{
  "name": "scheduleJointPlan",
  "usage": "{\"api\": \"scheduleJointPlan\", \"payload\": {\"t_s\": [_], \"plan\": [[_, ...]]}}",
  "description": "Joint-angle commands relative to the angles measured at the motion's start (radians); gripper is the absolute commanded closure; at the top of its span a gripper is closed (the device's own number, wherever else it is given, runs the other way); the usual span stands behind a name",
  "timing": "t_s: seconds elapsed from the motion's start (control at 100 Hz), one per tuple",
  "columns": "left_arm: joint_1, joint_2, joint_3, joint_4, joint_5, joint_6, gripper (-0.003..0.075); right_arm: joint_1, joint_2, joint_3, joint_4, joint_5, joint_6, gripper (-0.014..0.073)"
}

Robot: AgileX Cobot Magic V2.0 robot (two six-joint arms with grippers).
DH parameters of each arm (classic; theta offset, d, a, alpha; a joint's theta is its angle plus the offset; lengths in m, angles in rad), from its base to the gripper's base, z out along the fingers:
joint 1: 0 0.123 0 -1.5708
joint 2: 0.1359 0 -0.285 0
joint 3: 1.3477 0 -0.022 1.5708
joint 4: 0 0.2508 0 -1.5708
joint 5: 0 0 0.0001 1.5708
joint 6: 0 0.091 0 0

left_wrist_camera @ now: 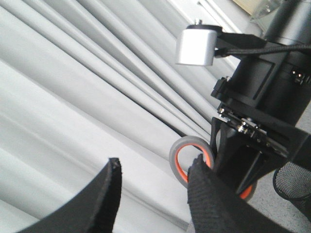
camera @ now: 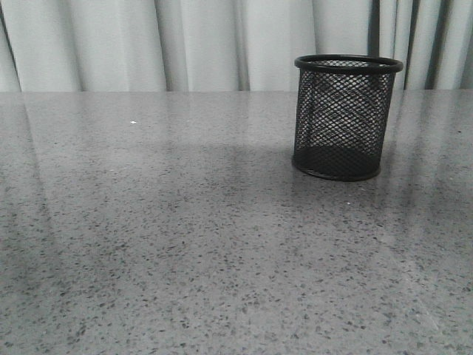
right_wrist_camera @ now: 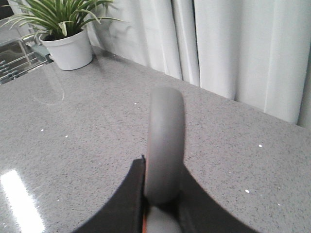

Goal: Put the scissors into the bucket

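High over the table, my right gripper point(right_wrist_camera: 160, 206) pinches the scissors point(right_wrist_camera: 165, 145) by a handle loop, my left gripper point(left_wrist_camera: 155, 194) gaping empty; next I must lower them into the bucket point(camera: 347, 118).

Light is soft, even and fairly bright, with washed, nearly colourless tones in the front view. The polished grey speckled stone table point(camera: 185, 244) carries pale streaks of reflected pleated white curtain point(camera: 207, 44). A faint shadow spreads toward nine o'clock from the small black wire-mesh bucket point(camera: 346, 118). In the right wrist view a hard white glare patch sits at eight o'clock, and the grey scissor handle loop point(right_wrist_camera: 165, 145) is blurred. In the left wrist view the black padded fingers point(left_wrist_camera: 214, 204) are soft-edged.
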Motion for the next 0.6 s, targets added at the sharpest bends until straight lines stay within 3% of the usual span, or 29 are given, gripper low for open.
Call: {"api": "scheduleJointPlan", "payload": {"t_s": [0.0,0.06,0.2,0.44,0.59], "plan": [[-0.006,-0.018,-0.026,-0.042,-0.040,-0.017,0.0443,-0.021,-0.033,-0.090,-0.059,-0.002,-0.009,0.0659],[-0.004,-0.040,-0.026,-0.035,-0.017,-0.065,0.0505,-0.035,-0.033,-0.140,-0.123,0.097,-0.009,0.0659],[-0.002,-0.094,-0.026,0.044,0.068,-0.231,0.0743,-0.070,-0.035,-0.276,-0.259,0.395,-0.009,0.0659],[-0.002,-0.180,0.048,0.339,0.103,-0.619,0.0741,-0.070,-0.035,-0.408,-0.364,0.804,-0.009,0.0659],[-0.002,-0.221,0.130,0.521,0.098,-0.879,0.0741,-0.072,-0.033,-0.386,-0.378,0.912,-0.002,0.0659]]}}
